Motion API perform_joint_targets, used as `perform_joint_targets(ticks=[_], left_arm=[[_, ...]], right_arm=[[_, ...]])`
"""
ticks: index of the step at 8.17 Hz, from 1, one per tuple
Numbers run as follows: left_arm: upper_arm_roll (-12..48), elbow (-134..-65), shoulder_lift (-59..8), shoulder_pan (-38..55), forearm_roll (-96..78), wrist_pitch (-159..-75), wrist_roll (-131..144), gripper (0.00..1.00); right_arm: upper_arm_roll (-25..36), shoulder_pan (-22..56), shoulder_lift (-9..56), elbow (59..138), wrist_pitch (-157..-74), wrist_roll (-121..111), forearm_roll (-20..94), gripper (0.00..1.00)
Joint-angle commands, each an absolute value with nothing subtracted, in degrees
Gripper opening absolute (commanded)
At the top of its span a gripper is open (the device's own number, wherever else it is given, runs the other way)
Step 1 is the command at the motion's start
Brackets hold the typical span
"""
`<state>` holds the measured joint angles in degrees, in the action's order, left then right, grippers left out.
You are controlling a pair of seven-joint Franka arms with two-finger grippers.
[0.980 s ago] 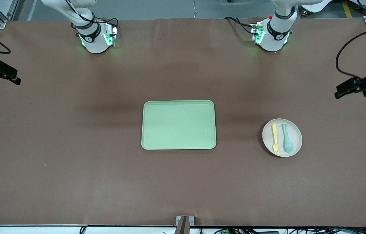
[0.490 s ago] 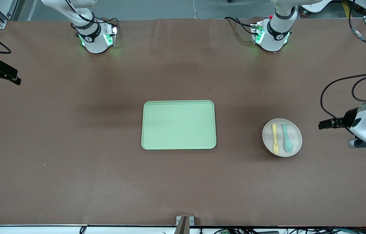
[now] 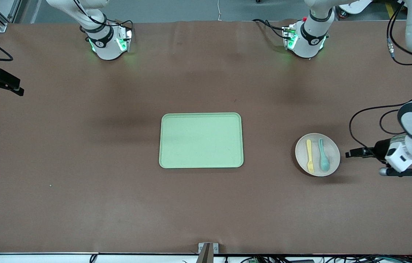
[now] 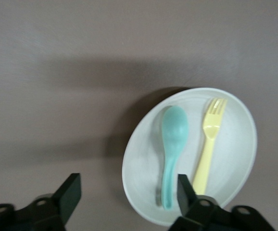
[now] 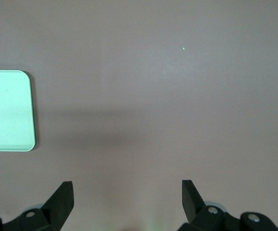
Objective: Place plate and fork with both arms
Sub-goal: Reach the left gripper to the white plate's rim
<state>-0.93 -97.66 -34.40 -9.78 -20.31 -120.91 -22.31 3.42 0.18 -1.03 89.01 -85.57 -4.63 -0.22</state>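
A small round beige plate (image 3: pixel 317 154) sits on the brown bench (image 3: pixel 81 190) at centre right of the front frame, toward the left arm's end, well apart from the pale-green tray (image 3: pixel 201 140) at the frame's middle. On the plate lie a pale-yellow fork (image 3: pixel 310 156) and a teal spoon (image 3: pixel 323 155), side by side and parallel, the fork on the tray's side, tines toward the lower edge of the frame. The left hand (image 3: pixel 352 153) hangs just beside the plate's rim at right of frame, fingers spread wide and empty; the right hand (image 3: pixel 3 83) waits at the upper left edge, also open, holding nothing. Plate and fork look like light, stiff, smooth plastic, likely to slide under a push; the shallow rim seems the place to pinch the plate, and the fork's slim handle at mid-length, though loose cutlery may shift if the plate tilts
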Motion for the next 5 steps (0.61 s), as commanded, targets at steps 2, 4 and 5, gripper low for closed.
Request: perform_joint_targets(ticks=[2, 4, 5], left_arm=[[0.1, -98.2, -37.3, -9.9, -22.1, -123.0, -24.9, 0.53], [0.0, -99.1, -38.3, -10.2, -22.1, -123.8, -27.3, 0.34], [0.0, -99.1, -38.3, -10.9, -22.0, -123.8, -27.9, 0.21]], right_arm=[[3.5, 0.5, -0.9, 88.7, -85.3, -3.7, -0.2, 0.99], [3.5, 0.7, -0.8, 88.7, -85.4, -3.7, -0.3, 0.99], [3.5, 1.1, -0.8, 88.7, -85.3, -3.6, -0.4, 0.99]])
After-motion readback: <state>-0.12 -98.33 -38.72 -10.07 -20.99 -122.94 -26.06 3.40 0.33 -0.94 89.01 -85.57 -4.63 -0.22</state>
